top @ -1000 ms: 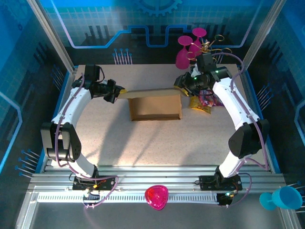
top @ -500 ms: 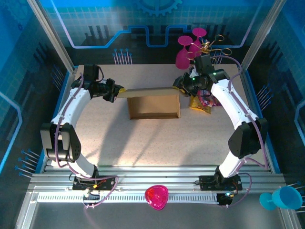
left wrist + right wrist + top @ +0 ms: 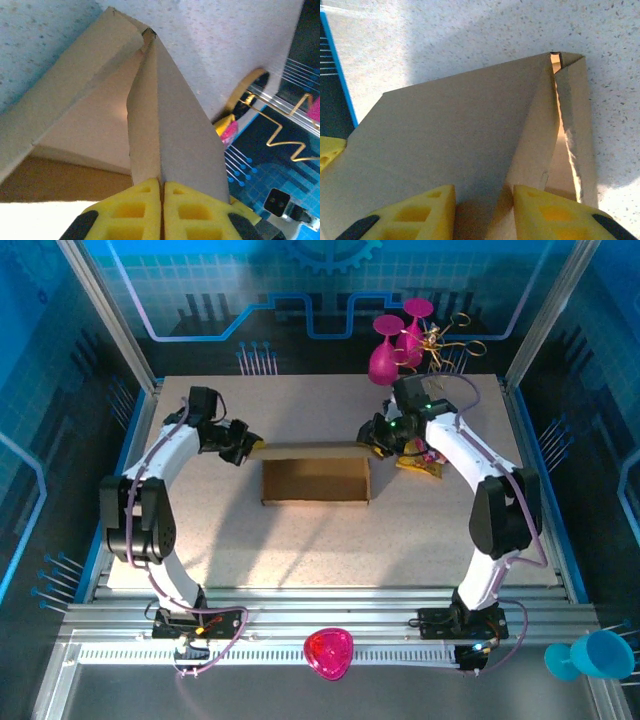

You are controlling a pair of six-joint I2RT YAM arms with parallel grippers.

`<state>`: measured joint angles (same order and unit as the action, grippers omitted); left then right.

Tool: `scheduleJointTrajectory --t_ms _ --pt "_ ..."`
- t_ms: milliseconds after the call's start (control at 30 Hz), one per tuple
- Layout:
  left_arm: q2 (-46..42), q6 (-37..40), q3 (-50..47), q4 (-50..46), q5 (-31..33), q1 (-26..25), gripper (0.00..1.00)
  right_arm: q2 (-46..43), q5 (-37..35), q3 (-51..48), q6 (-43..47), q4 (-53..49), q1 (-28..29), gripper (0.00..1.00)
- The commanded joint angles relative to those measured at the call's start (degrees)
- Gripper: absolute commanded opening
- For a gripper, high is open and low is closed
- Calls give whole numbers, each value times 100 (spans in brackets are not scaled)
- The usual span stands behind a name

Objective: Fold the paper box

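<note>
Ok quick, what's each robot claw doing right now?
Left gripper: closed, pinching a flap of the plain brown cardboard box.
Right gripper: partly open at the same box's folded wall.

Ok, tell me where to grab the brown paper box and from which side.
Pinch the paper box by its raised back wall, at the end corners, coming in from the left and right sides. That wall stands up as a thin folded sheet, so a pinch fits across it; the rest is an open tray.
</note>
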<state>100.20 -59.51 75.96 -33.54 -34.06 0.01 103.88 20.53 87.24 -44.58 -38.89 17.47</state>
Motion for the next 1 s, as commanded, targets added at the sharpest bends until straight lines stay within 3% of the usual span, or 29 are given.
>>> scheduleJointTrajectory --t_ms 0,333,800,967 --pt "135 440 -54 -97 -149 -27 13 182 56 -23 230 322 140 35" --pt "173 1536 178 -1376 593 -48 37 136 -403 -39 554 -22 329 35" --pt "-162 2268 -55 -1912 1494 -168 36 21 -1096 -201 1110 -391 631 29" --pt "-256 2561 -209 -2022 1729 -177 39 -100 -1176 -511 1251 -340 669 32"
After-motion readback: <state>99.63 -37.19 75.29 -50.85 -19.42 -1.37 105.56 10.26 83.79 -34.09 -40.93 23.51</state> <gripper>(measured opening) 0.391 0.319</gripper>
